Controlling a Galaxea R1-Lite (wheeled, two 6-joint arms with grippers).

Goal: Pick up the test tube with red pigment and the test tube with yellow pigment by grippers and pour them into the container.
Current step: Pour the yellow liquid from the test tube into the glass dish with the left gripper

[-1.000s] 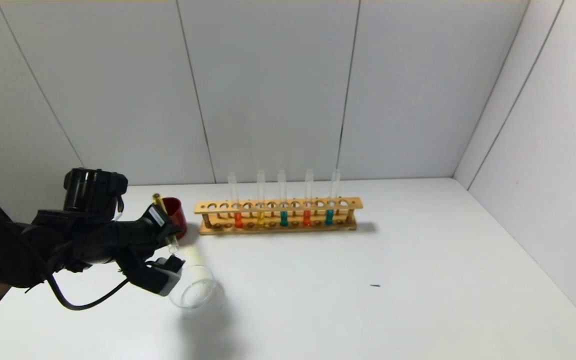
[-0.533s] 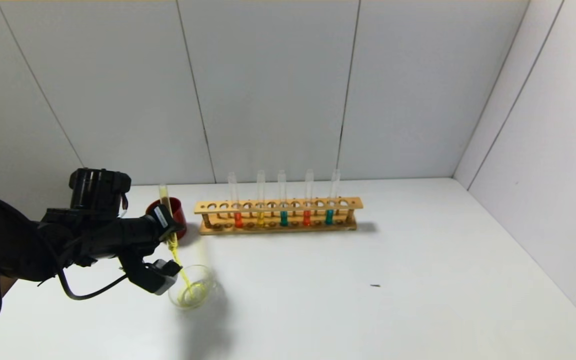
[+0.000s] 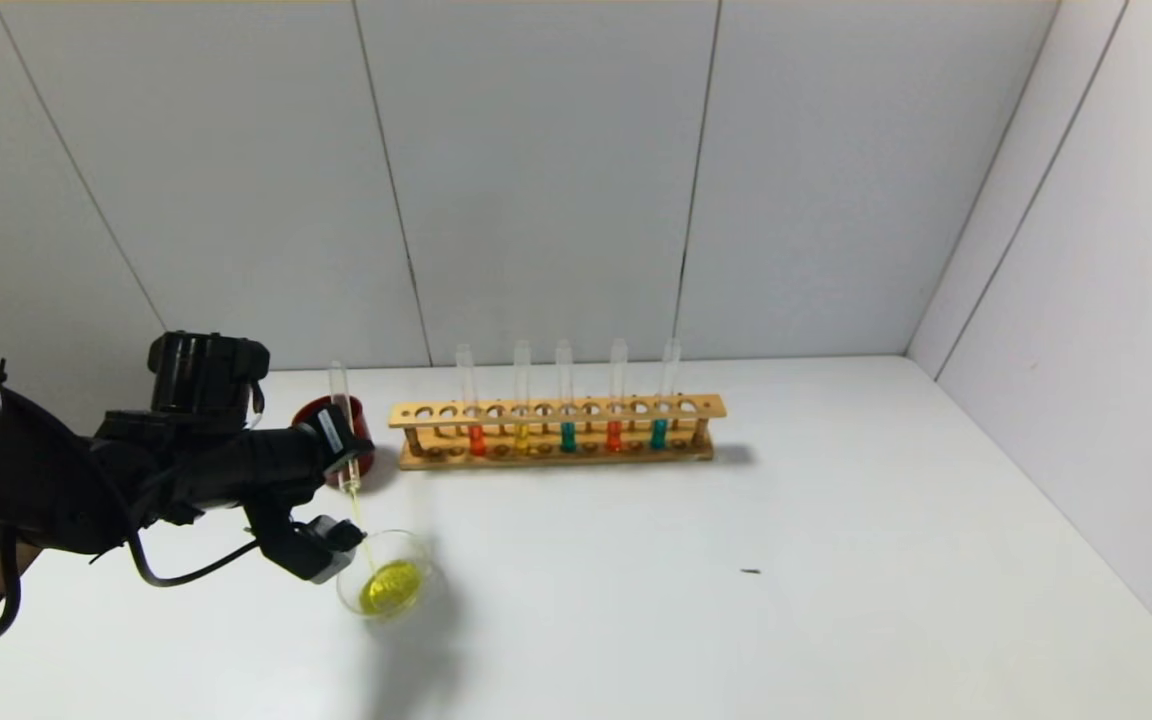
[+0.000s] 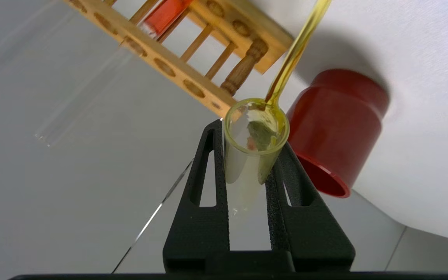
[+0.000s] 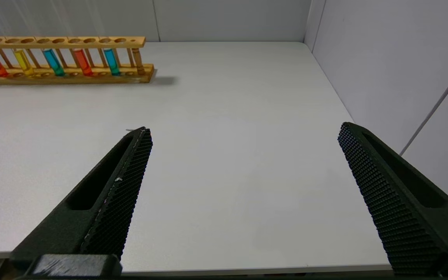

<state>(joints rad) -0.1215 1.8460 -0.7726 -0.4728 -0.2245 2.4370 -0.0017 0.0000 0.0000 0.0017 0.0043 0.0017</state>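
Since a second ago the left hand [image 3: 336,455], clamped on the yellow tube [image 3: 341,420], has tipped it steeper, filling the dish [image 3: 386,588] at the counter's near left; next comes the red tube [image 3: 476,437], with the right hand [image 5: 243,194] spread wide.

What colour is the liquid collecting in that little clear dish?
Yellow. The dish holds a yellow pool, clearest in the head view.

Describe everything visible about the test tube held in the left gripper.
The test tube with yellow pigment is slender clear glass, clamped between the left gripper's black fingers. It is tipped mouth-down above the container, nearly drained; a thin yellow stream runs from its rim into the yellow pool there. The red cup stands behind it.
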